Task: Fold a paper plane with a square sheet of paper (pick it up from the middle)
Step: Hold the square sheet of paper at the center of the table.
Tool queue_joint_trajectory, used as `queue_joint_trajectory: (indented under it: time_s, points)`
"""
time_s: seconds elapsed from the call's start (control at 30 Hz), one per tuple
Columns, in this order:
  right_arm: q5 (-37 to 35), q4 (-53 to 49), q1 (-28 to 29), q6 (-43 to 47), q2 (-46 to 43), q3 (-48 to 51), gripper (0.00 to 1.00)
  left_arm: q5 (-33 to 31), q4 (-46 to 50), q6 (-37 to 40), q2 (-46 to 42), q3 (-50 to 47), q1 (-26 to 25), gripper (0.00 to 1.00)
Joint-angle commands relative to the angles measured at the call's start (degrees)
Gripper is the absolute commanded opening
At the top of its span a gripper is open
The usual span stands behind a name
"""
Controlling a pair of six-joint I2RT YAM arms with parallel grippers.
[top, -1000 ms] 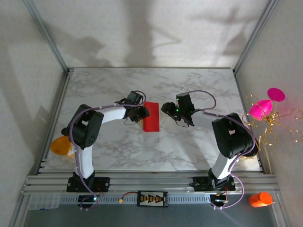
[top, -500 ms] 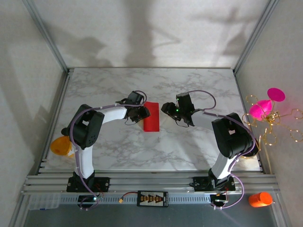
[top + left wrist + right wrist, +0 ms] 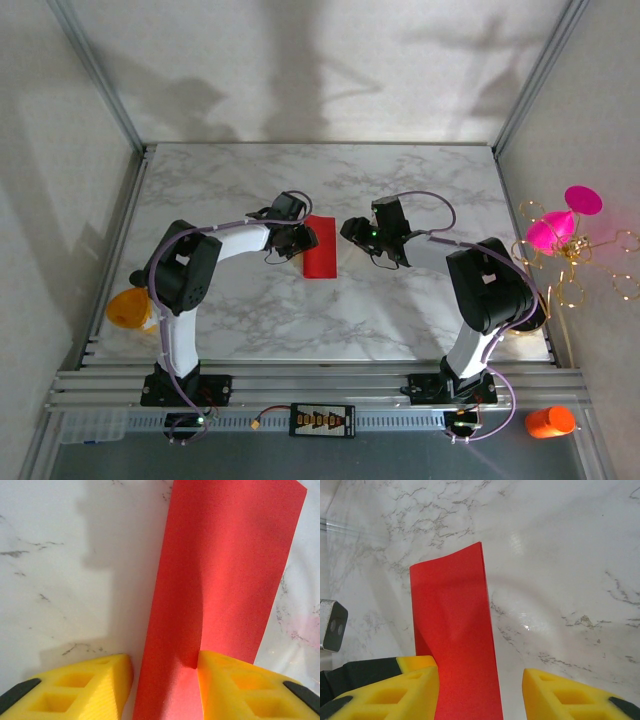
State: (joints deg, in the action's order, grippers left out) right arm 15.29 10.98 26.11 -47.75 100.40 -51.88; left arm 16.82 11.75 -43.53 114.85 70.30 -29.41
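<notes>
- the red sheet of paper (image 3: 320,260) lies on the marble table (image 3: 420,330), folded to a narrow rectangle. its long axis runs from the near side toward the far side, slightly tilted.
- it sits between the two grippers, so each arm meets a long edge from the side.
- the left gripper (image 3: 300,241) is at the sheet's left edge, about midway along its length. in the left wrist view the sheet runs straight ahead from the fingers, along their reach and not across it.
- its jaws stand apart. one yellow finger (image 3: 245,690) overlaps the sheet, the other sits beside the left edge over bare marble, so that edge lies in the gap. nothing looks clamped.
- the right gripper (image 3: 350,230) is just beside the sheet's right edge, near the far corner, jaws also apart and empty. in the right wrist view the sheet's far edge bows up a little.
- judged from this, the left gripper is nearer and already straddles an edge. the sheet is no dart yet, so folds remain.
- the surface is smooth and glossy. thin paper lying this close will probably slide before a finger gets under it.
- there is open marble all round the sheet. the magenta cone ornament (image 3: 556,228) and the orange bottle (image 3: 550,422) are well apart, off the table.
</notes>
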Motion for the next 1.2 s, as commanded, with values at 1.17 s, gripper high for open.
queue_joint_trajectory:
  time_s: [1.17]
  points:
    - [8.0,-7.6,3.6,4.8,14.0,-9.2,0.18,-4.2,3.2,0.2,10.4,-4.3,-1.1,0.42]
